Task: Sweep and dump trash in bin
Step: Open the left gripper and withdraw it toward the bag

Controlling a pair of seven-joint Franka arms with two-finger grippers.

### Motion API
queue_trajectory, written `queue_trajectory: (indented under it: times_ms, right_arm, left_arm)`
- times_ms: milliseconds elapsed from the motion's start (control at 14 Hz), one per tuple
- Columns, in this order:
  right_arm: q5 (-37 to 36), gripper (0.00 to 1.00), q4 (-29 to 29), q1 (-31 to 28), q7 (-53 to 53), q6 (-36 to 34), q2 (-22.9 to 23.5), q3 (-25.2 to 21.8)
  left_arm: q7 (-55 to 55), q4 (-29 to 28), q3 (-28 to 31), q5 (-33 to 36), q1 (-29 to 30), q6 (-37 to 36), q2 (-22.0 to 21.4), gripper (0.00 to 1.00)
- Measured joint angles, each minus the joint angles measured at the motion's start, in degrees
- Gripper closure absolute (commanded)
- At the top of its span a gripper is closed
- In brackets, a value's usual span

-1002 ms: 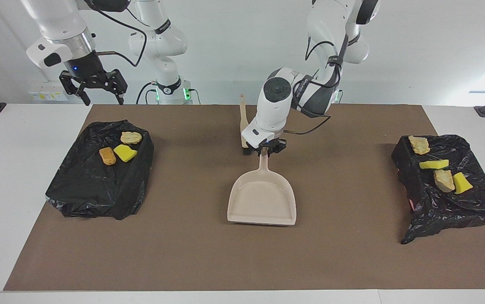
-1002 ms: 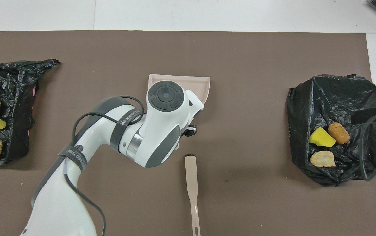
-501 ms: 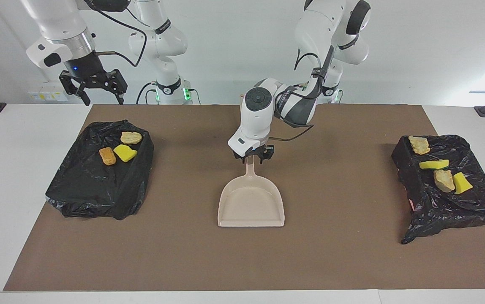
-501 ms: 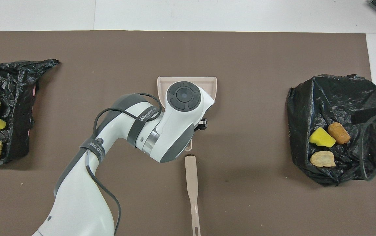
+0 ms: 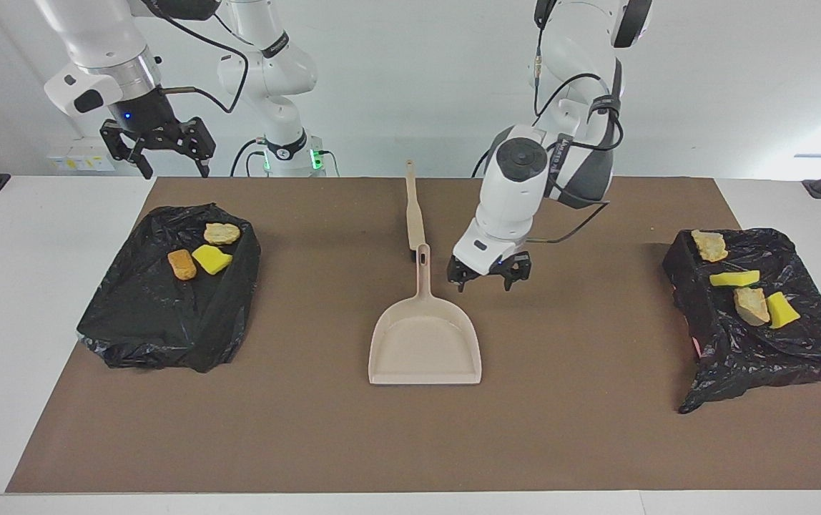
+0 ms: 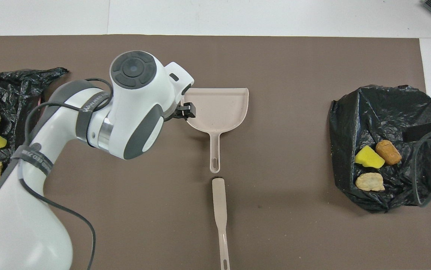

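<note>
All the trash (image 5: 201,252) sat on the two black bags (image 5: 167,300) at either end of the desk. The dustpan (image 5: 425,343) lay flat mid-desk. Left gripper (image 5: 489,275) hung open and empty just beside its pan; right gripper (image 5: 160,146) waited open. I'd say lift clear without nudging the brush (image 5: 414,207).

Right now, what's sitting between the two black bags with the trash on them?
In the facing view, the dustpan and brush lie between the bags.
</note>
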Motion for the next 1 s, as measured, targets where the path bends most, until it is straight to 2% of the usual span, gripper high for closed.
queue_trajectory:
  times_ms: [286, 716, 1002]
  right_arm:
    - [0.00, 0.00, 0.00, 0.00, 0.00, -0.03, 0.00, -0.01]
    - [0.00, 0.00, 0.00, 0.00, 0.00, -0.03, 0.00, 0.01]
    - [0.00, 0.00, 0.00, 0.00, 0.00, -0.03, 0.00, 0.01]
  left_arm:
    - [11.03, 0.13, 0.10, 0.00, 7.68, -3.19, -2.97, 0.00]
    - [29.92, 0.19, 0.17, -0.63, 20.02, -11.99, -10.28, 0.00]
    - [33.38, 0.14, 0.13, -0.77, 22.86, -15.26, -13.36, 0.00]
